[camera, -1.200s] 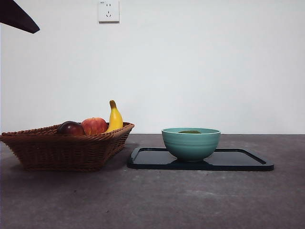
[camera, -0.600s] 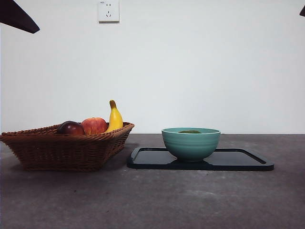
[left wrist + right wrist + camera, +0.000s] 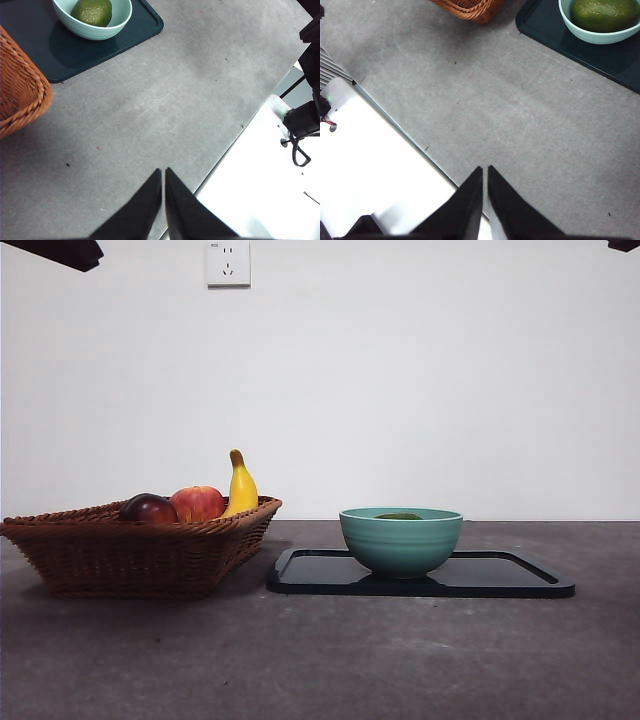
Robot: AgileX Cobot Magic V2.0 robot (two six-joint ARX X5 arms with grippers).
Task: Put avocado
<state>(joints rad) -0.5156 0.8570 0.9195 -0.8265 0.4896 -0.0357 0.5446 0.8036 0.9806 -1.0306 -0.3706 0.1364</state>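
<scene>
The dark green avocado (image 3: 92,11) lies inside the teal bowl (image 3: 400,540), which stands on the dark tray (image 3: 500,575). In the front view only the avocado's top (image 3: 398,516) shows over the bowl's rim. It also shows in the right wrist view (image 3: 604,13). My left gripper (image 3: 163,175) is shut and empty, high above the table's near edge, away from the bowl. My right gripper (image 3: 485,172) is shut and empty, also high over the table's near edge. In the front view the arms show only as black tips at the top corners.
A woven basket (image 3: 140,550) stands left of the tray and holds a dark red-purple fruit (image 3: 148,508), a red apple (image 3: 198,503) and a banana (image 3: 240,487). A wall socket (image 3: 228,262) is on the white wall behind. The grey table's near edge (image 3: 235,135) meets a white surface.
The black arm tip at the top left has drawn up and shows less. A black tip at the top right corner has come into view. The bowl, avocado and basket have not moved.
</scene>
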